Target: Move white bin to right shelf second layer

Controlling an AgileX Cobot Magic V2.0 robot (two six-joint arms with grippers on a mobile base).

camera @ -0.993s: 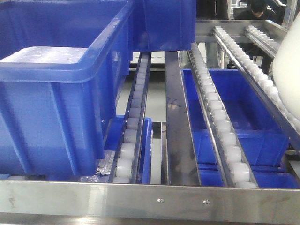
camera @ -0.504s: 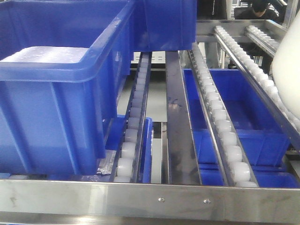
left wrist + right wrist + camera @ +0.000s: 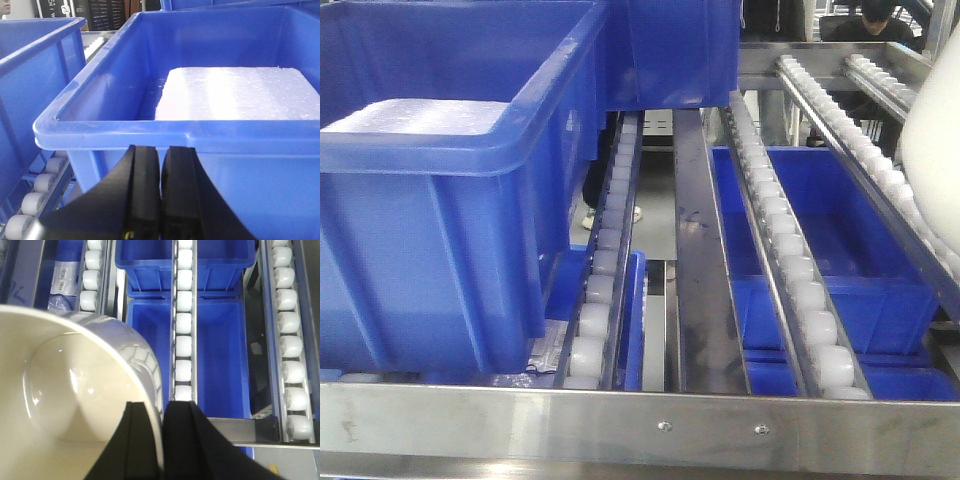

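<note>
The white bin (image 3: pixel 65 390) fills the lower left of the right wrist view, glossy and empty. My right gripper (image 3: pixel 162 407) is shut on its wall, one finger inside and one outside. In the front view only a curved slice of the white bin (image 3: pixel 935 150) shows at the right edge, over the rightmost roller track (image 3: pixel 880 180) of the shelf layer; I cannot tell whether it touches the rollers. The flat front rail (image 3: pixel 660 428) crosses the bottom. My left gripper (image 3: pixel 161 150) is shut on nothing, just in front of a blue crate (image 3: pixel 200 135).
A large blue crate (image 3: pixel 450 190) holding a white foam block (image 3: pixel 420 117) sits on the left tracks, with another blue crate (image 3: pixel 670 50) behind it. Blue crates (image 3: pixel 210 355) lie on the level below. A person's legs (image 3: pixel 595 190) show behind the rack.
The bin and both grippers hold still. A person's legs have come into view behind the rack, between the left tracks.
</note>
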